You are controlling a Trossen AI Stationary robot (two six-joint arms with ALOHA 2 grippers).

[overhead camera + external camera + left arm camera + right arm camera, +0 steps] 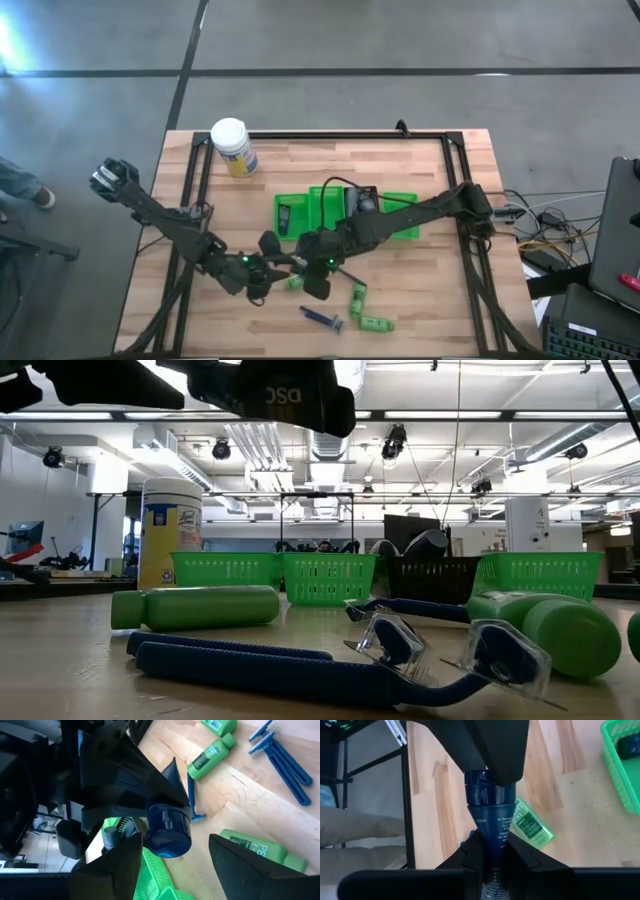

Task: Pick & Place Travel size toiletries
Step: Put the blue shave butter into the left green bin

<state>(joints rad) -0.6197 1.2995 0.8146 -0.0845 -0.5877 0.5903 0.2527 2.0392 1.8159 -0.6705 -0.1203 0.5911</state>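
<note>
The right gripper [488,851] is clamped on a blue tube [491,810] above the table's [420,290] front middle. The left gripper [172,857], fingers spread, faces the tube's cap. Green bottles [368,310] and razors [322,319] lie nearby.

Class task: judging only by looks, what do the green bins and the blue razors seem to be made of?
Green bins: apparently moulded plastic, given the uniform bright green and slotted lattice walls.
Blue razors: likely plastic; the handles are matt blue and ribbed, with clear glossy caps over the heads. Any metal blade cannot be made out.
</note>
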